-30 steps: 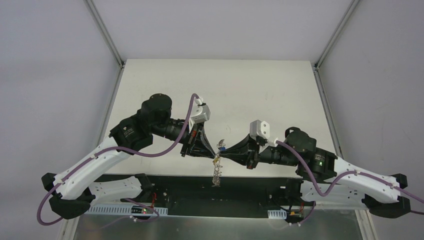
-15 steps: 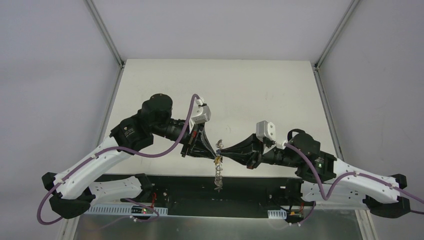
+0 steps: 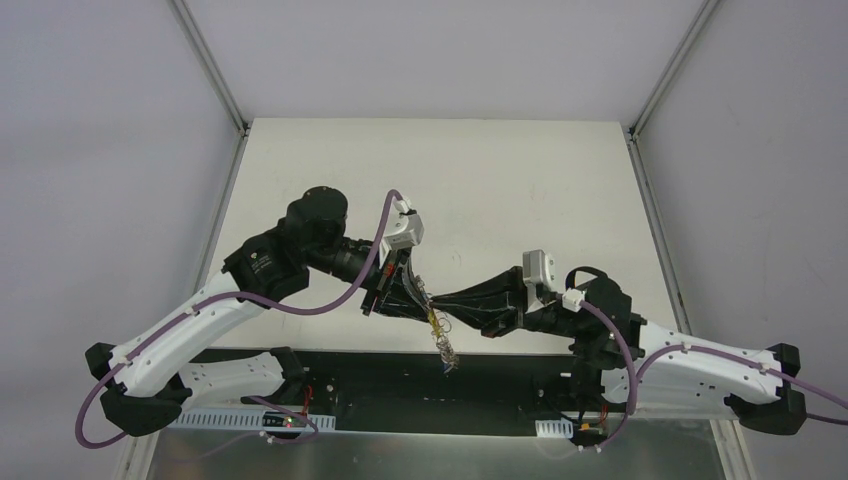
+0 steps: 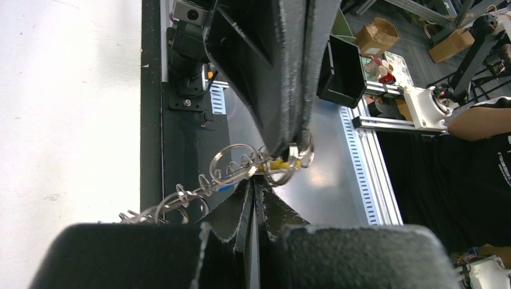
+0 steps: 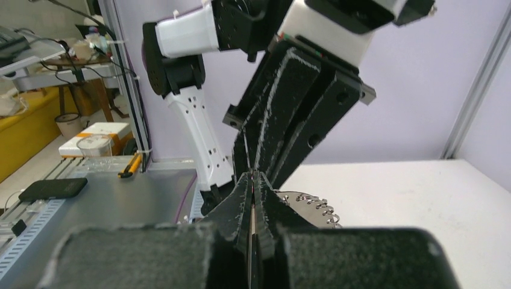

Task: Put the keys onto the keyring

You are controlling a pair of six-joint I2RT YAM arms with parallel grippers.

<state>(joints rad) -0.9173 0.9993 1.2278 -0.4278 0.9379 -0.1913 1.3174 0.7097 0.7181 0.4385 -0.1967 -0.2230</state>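
**Our bench and the clutter around it**

We see a white table (image 3: 500, 170) boxed in by pale walls (image 3: 90, 150) and metal corner posts (image 3: 212, 68). A black base plate (image 3: 500, 385) and a slotted cable duct (image 3: 225, 418) run along its near edge. Off the bench, cardboard boxes (image 4: 376, 36) stand in the background. A black phone-like slab (image 5: 53, 188) lies on a grey metal surface (image 5: 108, 198) near a white-and-orange box (image 5: 96, 133).

keyring (image 4: 232, 167) silver | key (image 4: 275, 164) yellow | cables (image 3: 300, 308) purple | table (image 3: 500, 190) white | arm links (image 3: 185, 332) white
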